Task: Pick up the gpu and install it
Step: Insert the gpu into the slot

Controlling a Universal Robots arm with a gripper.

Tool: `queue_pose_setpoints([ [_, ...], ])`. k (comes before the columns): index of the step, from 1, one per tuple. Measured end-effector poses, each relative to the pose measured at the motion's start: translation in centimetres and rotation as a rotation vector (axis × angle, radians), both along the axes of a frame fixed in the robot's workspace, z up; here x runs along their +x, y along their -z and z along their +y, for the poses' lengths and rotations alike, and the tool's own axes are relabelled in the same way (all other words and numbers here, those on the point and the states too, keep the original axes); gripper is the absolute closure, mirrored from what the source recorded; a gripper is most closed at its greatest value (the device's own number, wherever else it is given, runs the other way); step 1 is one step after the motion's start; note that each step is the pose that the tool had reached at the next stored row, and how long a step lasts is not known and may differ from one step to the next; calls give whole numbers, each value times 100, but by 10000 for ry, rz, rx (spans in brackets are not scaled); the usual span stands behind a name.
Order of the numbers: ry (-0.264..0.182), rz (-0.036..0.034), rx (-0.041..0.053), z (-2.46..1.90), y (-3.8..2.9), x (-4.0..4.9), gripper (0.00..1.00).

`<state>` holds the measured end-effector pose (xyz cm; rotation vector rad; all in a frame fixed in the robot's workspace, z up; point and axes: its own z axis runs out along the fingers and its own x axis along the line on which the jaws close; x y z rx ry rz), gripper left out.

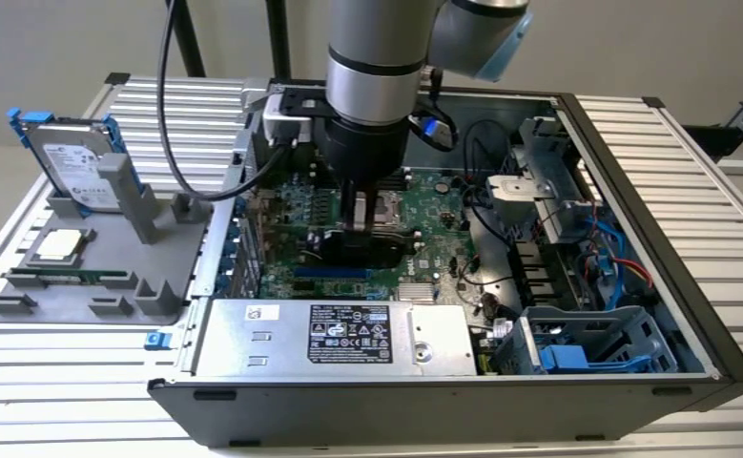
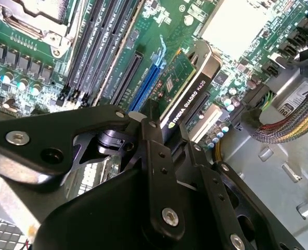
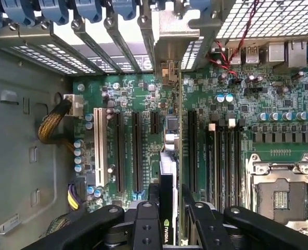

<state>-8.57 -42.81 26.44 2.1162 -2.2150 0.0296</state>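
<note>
Arm reaches down into open PC case (image 1: 676, 315), seen in exterior view. Gripper (image 1: 368, 221) sits low over motherboard (image 1: 442, 243), roughly mid-board.

Fingers (image 2: 153, 156) closed on the gpu (image 2: 188, 101), one each side of the card, gripping its upper edge. In second wrist view the card stands on edge: black cooler face w/ yellow-green stripe on one side, green board on the other. It's down among the expansion slots, next to a blue slot (image 2: 148, 83). Can't tell if fully seated.

First wrist view: gpu (image 3: 168, 177) runs between fingers (image 3: 148, 221) toward the case's rear slot openings (image 3: 117, 47), lined up along the long black slots (image 3: 136, 151). Empty CPU socket (image 3: 280, 192) off to the side of the memory slots (image 3: 227, 156).

Exterior view's left: grey parts holder (image 1: 85, 272) on the slatted tabletop (image 1: 40, 382), w/ hard drive (image 1: 78, 162) standing upright in blue frame, a CPU chip (image 1: 59, 246) lying flat, and a memory stick (image 1: 72, 277) laid along its front. Power supply (image 1: 333, 334) sits at case's near edge.
</note>
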Motion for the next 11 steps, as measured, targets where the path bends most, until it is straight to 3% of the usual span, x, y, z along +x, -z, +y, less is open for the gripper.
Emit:
queue_pose_setpoints([
  [6, 0, -7, -1, 0, 35, -76, 100],
  [11, -1, -11, 3, 1, 72, -89, 100],
])
